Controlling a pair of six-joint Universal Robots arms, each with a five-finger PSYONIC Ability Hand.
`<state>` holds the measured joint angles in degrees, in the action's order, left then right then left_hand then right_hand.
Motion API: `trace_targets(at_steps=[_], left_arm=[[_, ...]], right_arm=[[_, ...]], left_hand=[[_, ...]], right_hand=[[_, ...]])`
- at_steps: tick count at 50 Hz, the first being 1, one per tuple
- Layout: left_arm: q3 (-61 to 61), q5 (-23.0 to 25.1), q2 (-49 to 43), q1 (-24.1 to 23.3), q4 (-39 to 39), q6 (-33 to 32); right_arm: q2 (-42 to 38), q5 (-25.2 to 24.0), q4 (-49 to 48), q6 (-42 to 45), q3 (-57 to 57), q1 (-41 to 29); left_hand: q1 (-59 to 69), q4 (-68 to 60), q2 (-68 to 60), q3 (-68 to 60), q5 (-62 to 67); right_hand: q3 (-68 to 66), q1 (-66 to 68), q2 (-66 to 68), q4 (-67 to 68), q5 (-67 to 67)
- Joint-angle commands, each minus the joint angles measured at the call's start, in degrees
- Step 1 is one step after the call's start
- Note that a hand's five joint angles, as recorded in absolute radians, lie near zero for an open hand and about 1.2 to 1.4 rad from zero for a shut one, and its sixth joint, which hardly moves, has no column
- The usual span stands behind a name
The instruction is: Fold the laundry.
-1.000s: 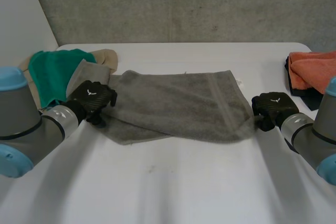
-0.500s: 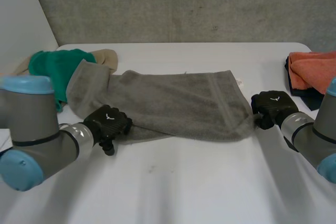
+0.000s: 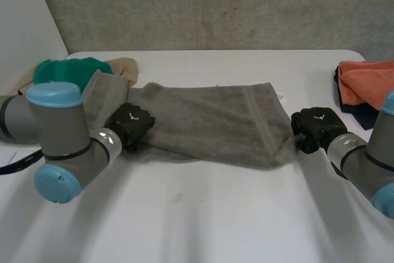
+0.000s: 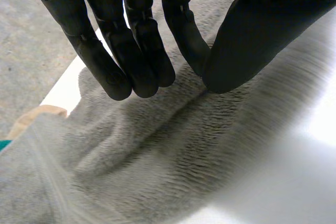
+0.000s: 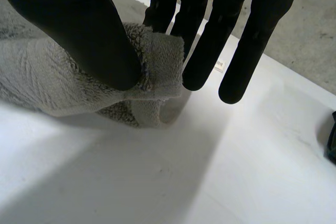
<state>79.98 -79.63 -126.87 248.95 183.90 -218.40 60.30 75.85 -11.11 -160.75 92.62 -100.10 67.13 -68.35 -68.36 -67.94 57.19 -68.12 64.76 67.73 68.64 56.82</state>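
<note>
- Across the middle of the white table (image 3: 203,220) lies the grey towel (image 3: 215,124), spread wide, with its near edge rumpled.
- My left hand (image 3: 129,124) sits at the towel's near left edge. My fingers (image 4: 139,56) are closed, tips pointing down at the pile, with the towel's near edge pinched between them and my thumb (image 4: 236,45).
- My right hand (image 3: 315,126) is at the towel's near right corner, where my thumb presses a folded bit of that corner against my fingers, pinching it.
- Beyond my left arm, a green cloth (image 3: 61,71) and a beige cloth (image 3: 126,66) lie bunched at the towel's left end.
- At the table's right edge an orange cloth (image 3: 366,81) rests on a dark cloth (image 3: 351,106), well apart from the towel.
</note>
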Motion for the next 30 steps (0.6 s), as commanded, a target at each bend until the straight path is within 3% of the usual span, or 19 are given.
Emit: trace_targets(at_steps=[1, 8, 12, 15, 19, 22, 30], left_arm=[[-0.5, 0.1, 4.5, 0.9, -2.4, 1.0], [0.2, 2.4, 20.4, 2.3, -6.6, 9.1], [0.2, 4.3, 21.0, 2.5, -7.1, 13.2], [0.4, 5.5, 18.0, 2.5, -7.5, 13.7], [1.8, 5.9, 15.3, 2.9, -9.9, 11.7], [4.8, 6.7, 14.8, 3.9, -10.4, 8.9], [8.7, 7.8, 13.8, 3.4, -9.3, 5.7]], right_arm=[[4.9, 0.1, 1.0, 0.1, 0.5, -0.5], [19.7, -0.4, 10.6, -1.1, -2.8, -1.3], [23.6, -0.9, 13.9, -3.5, -5.0, -1.3], [22.9, -1.0, 14.3, -5.5, -5.7, -1.5], [18.6, -0.6, 13.0, -7.6, -7.3, -1.8], [16.7, 0.0, 13.0, -9.1, -8.9, -2.6], [14.9, 7.5, 9.0, -16.2, -14.7, -6.0]], left_hand=[[12.9, -11.7, -11.6, -12.1, 12.8], [12.9, -11.7, -11.6, -12.1, 12.8], [12.9, -11.7, -11.6, -12.1, 12.8], [12.7, -11.5, -11.5, -11.9, 12.7], [-14.9, 16.1, 16.2, 15.7, -15.0], [-17.9, 19.1, 19.1, 18.7, -17.9], [-23.4, 24.7, 24.7, 24.3, -23.5]], right_hand=[[-11.9, 15.2, 12.3, 11.4, 13.2], [-11.9, 15.2, 12.3, 11.4, 13.2], [-11.9, 15.2, 12.3, 11.4, 13.2], [-11.9, 15.2, 12.3, 11.4, 13.2], [-11.9, 15.2, 12.3, 11.4, 13.2], [-11.9, 15.2, 12.3, 11.4, 13.2], [-11.9, 15.2, 12.3, 11.4, 13.2]])
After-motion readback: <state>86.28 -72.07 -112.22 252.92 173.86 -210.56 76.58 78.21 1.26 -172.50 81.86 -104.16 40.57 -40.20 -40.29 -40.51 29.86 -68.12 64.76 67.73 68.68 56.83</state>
